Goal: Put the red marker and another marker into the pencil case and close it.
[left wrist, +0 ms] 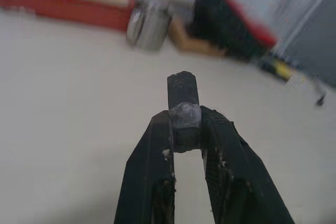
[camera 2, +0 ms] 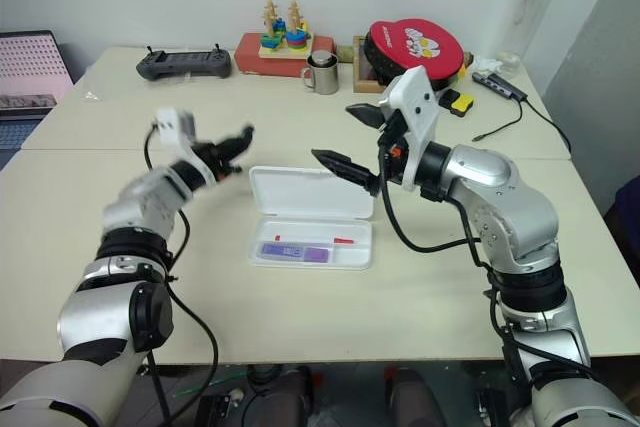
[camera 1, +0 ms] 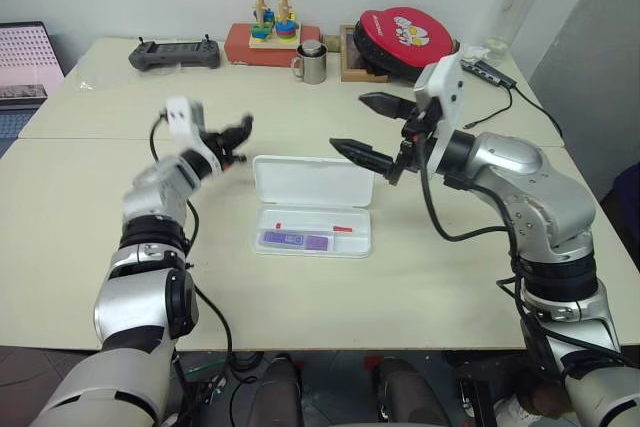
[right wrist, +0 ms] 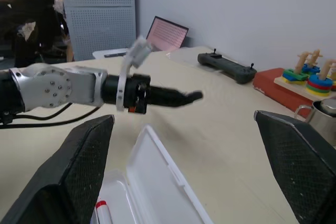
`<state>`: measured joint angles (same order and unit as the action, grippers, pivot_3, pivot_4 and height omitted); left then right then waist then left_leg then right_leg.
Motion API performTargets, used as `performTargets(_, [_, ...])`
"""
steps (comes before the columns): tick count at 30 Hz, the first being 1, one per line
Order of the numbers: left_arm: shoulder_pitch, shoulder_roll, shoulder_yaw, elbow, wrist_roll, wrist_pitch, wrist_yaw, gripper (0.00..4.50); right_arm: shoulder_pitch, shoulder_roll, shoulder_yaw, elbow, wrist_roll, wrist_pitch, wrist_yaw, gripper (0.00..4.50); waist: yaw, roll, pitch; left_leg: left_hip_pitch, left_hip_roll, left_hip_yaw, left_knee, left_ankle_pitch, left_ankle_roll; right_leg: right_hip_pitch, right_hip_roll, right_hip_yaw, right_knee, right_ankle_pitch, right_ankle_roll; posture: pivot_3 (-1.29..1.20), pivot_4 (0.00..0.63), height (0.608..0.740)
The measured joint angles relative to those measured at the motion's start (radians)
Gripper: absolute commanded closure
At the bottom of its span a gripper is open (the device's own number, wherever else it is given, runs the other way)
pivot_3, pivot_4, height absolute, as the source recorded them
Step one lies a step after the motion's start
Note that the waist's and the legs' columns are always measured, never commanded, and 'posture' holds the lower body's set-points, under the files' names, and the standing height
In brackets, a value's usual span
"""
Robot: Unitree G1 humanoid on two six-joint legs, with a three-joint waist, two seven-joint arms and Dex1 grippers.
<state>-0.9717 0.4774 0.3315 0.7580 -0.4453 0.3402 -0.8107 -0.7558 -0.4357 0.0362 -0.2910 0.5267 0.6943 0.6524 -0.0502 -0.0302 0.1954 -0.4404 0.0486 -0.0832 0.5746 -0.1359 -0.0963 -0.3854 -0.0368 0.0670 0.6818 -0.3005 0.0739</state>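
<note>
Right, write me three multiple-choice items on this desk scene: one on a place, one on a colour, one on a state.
1. Where does the red marker lie?
A. in the pencil case
B. beside the metal mug
C. in the right pincer

2. What colour is the other marker in the case?
A. green
B. purple
C. yellow

3. How is the case's lid?
A. shut flat
B. taken off and set aside
C. open, tilted back

Answers:
1 A, the red-capped pen rests in the tray.
2 B, the chunky marker in front of the red one is lilac-purple.
3 C, the lid stands up behind the tray, while the left pincer is shut and the right pincer is open above the table.
</note>
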Motion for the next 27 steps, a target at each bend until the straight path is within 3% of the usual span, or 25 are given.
performTargets(5, [0.111, 0.001, -0.092, -0.507, -0.221, 0.258, -0.207, 4.08, 0.06, -0.092, -0.088, -0.047, 0.038, 0.009, 0.027, 0.0, -0.002, 0.001, 0.0, 0.002, 0.0, 0.002, -0.001, 0.0, 0.0, 0.002, -0.001, 0.001, 0.0, 0.0, 0.0, 0.0, 0.15, 0.74])
performTargets(9, [0.306, 0.096, -0.31, -0.765, -0.223, 0.343, -0.361, 4.08, 0.193, -0.2, -0.121, -0.15, 0.103, 0.047, 0.102, 0.0, -0.009, 0.001, 0.0, 0.006, 0.0, 0.002, -0.002, 0.0, 0.0, 0.005, 0.0, 0.001, 0.0, -0.001, -0.001, 0.0, 0.15, 0.74])
performTargets(12, [0.357, 0.158, -0.518, -0.793, -0.042, 0.241, -0.412, 4.08, 0.244, -0.23, -0.112, -0.174, 0.109, 0.061, 0.109, 0.0, -0.01, 0.001, 0.0, 0.008, 0.0, 0.002, -0.001, 0.0, 0.001, 0.005, 0.001, 0.003, 0.0, -0.001, 0.0, 0.0, 0.15, 0.74])
performTargets(14, [0.365, 0.146, -0.591, -0.747, 0.047, 0.165, -0.42, 4.08, 0.275, -0.238, -0.097, -0.193, 0.101, 0.062, 0.106, 0.0, -0.006, 0.001, 0.0, 0.008, 0.0, 0.003, 0.001, 0.002, 0.003, 0.006, 0.0, 0.003, -0.002, -0.002, 0.0, 0.0, 0.15, 0.74])
performTargets(27, [0.372, 0.114, -0.652, -0.605, 0.209, -0.024, -0.443, 4.08, 0.332, -0.254, 0.006, -0.256, 0.082, 0.086, 0.092, 0.0, -0.002, 0.001, 0.0, 0.006, 0.0, 0.004, 0.0, 0.002, 0.004, 0.005, 0.0, 0.004, -0.002, 0.0, 0.002, 0.0, 0.15, 0.74])
